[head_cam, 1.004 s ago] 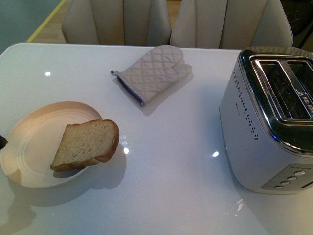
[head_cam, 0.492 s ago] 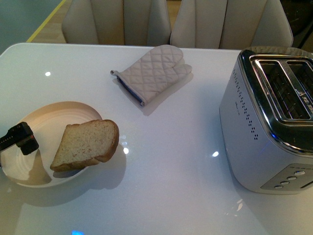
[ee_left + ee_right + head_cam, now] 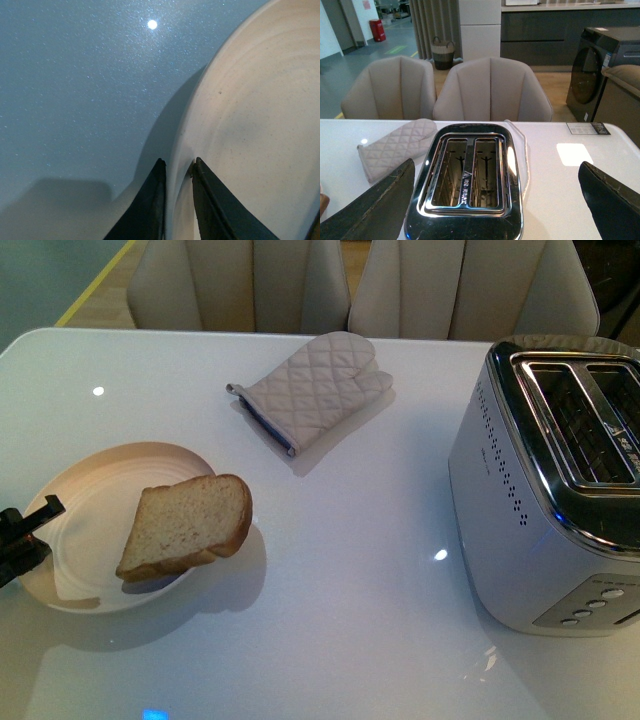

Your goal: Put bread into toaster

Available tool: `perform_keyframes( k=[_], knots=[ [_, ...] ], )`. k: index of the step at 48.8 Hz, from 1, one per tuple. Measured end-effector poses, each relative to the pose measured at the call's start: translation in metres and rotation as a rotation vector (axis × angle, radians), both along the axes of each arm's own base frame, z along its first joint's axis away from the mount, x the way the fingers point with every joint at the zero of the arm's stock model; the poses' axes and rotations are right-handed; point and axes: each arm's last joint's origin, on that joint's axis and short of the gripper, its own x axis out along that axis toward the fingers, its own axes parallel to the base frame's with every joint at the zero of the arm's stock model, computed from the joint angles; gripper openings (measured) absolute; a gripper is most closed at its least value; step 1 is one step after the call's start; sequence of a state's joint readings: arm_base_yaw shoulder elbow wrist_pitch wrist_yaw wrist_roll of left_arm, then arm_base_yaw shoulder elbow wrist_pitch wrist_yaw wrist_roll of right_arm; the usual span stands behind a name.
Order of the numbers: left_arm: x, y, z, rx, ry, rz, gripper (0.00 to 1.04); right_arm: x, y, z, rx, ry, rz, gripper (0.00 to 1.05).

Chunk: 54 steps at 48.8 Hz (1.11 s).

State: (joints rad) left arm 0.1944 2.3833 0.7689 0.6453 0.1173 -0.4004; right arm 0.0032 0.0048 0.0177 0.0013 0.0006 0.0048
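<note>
Three views share the scene unevenly. The front view alone shows the bread (image 3: 188, 523) clearly. It lies tilted on the plate (image 3: 80, 500), its rounded crust reaching past the plate's rim on the side towards the toaster (image 3: 530, 510). Only the left wrist view shows the left gripper (image 3: 176, 172) up close. Its jaws are drawn narrow with the plate's rim pinched between them, at the plate's edge farthest from the toaster. From the front that gripper is mostly cut off by the frame edge. The right wrist view alone shows the right gripper (image 3: 495, 164), jaws spread wide and empty, over the toaster's two slots, well apart from the plate. An oven mitt (image 3: 315, 385) lies on the worktop (image 3: 360, 570) beyond the plate.
</note>
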Motion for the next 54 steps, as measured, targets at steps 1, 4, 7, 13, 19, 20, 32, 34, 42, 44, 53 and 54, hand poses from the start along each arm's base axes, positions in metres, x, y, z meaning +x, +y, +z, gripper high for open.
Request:
perform_keyframes(
  k=[1,4,7,13,19,20,32,34,42,44,53,54],
  knots=[
    [-0.001,0.0,0.0,-0.016,-0.005,0.0,0.1,0.0,0.0,0.0,0.0,0.0,0.0,0.96],
    [-0.003,-0.001,0.0,-0.044,-0.018,-0.002,0.06,0.0,0.0,0.0,0.0,0.0,0.0,0.96],
    [-0.006,-0.003,0.0,-0.065,-0.028,-0.001,0.05,0.0,0.0,0.0,0.0,0.0,0.0,0.96],
    [-0.015,-0.011,0.001,-0.081,-0.045,-0.017,0.04,0.0,0.0,0.0,0.0,0.0,0.0,0.96],
    [-0.021,-0.025,0.002,-0.105,-0.059,-0.076,0.04,0.0,0.0,0.0,0.0,0.0,0.0,0.96],
    [-0.023,-0.028,0.002,-0.111,-0.06,-0.092,0.04,0.0,0.0,0.0,0.0,0.0,0.0,0.96],
    [-0.03,-0.061,0.006,-0.122,-0.075,-0.214,0.04,0.0,0.0,0.0,0.0,0.0,0.0,0.96],
    [-0.03,-0.065,0.006,-0.122,-0.074,-0.22,0.04,0.0,0.0,0.0,0.0,0.0,0.0,0.96],
    [-0.031,-0.091,0.006,-0.138,-0.063,-0.235,0.04,0.0,0.0,0.0,0.0,0.0,0.0,0.96],
    [-0.03,-0.099,0.006,-0.146,-0.061,-0.239,0.04,0.0,0.0,0.0,0.0,0.0,0.0,0.96],
    [-0.029,-0.125,0.007,-0.165,-0.048,-0.261,0.04,0.0,0.0,0.0,0.0,0.0,0.0,0.96],
    [-0.028,-0.125,0.007,-0.165,-0.048,-0.261,0.04,0.0,0.0,0.0,0.0,0.0,0.0,0.96]
  ],
)
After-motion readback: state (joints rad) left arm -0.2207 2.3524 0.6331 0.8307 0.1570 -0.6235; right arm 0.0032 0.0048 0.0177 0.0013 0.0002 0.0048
